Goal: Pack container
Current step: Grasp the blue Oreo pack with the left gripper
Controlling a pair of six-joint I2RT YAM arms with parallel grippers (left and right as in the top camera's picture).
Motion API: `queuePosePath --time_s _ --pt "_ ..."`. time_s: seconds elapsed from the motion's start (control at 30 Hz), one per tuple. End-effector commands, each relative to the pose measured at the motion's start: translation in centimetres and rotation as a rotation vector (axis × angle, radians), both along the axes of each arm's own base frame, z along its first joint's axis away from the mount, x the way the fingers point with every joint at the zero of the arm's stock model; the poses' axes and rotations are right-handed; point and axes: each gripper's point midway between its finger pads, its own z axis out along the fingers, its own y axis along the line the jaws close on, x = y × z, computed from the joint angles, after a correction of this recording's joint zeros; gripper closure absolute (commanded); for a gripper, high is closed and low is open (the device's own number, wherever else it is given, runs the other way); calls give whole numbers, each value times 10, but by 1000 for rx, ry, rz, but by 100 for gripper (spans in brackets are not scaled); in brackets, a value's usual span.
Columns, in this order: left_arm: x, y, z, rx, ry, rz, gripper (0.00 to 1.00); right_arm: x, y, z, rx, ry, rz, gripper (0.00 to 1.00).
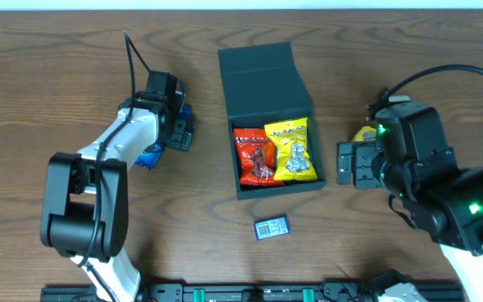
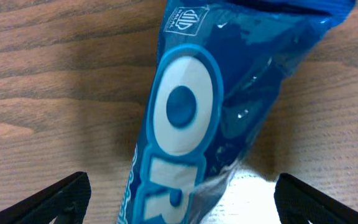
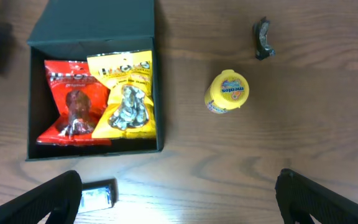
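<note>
The container [image 1: 277, 190] is a dark square box at the table's middle, its flap lid [image 1: 261, 80] open toward the back. Inside lie a red snack packet [image 1: 256, 157] and a yellow one [image 1: 293, 149]. The right wrist view shows the box [image 3: 92, 149] and both packets too. My left gripper [image 1: 173, 134] is open and low over a blue Oreo packet [image 2: 191, 106] lying on the table, a finger on each side [image 2: 182, 205], not touching it. My right gripper [image 1: 346, 164] is open and empty [image 3: 179, 199], right of the box.
A small dark-blue packet [image 1: 271, 226] lies in front of the box and also shows in the right wrist view [image 3: 98, 196]. A round yellow snack pack [image 3: 227, 92] lies right of the box, with a small dark object [image 3: 263, 38] beyond it.
</note>
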Motion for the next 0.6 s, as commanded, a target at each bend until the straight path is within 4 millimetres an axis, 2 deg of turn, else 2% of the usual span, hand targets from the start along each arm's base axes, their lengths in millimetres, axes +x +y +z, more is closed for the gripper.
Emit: queuePosePath --time_s 0.0,0.07,0.1,0.27,0.37,0.47,0.57 --pt "-1 7 -6 11 9 53 4 2 0 -2 -26 7 14 1" --pt "0 8 -6 8 7 63 1 2 0 -3 -29 14 14 1" --pt "0 8 -6 8 7 64 7 3 0 -4 -30 16 14 1" --pt "0 9 -6 8 8 67 19 4 1 -6 -32 23 14 1" --pt "0 9 -6 8 10 68 32 3 0 -6 -34 26 14 1" --pt "-1 9 -6 8 12 67 34 2 0 -7 -35 30 14 1" --pt "-2 10 -6 9 14 67 40 2 0 -7 -37 33 14 1"
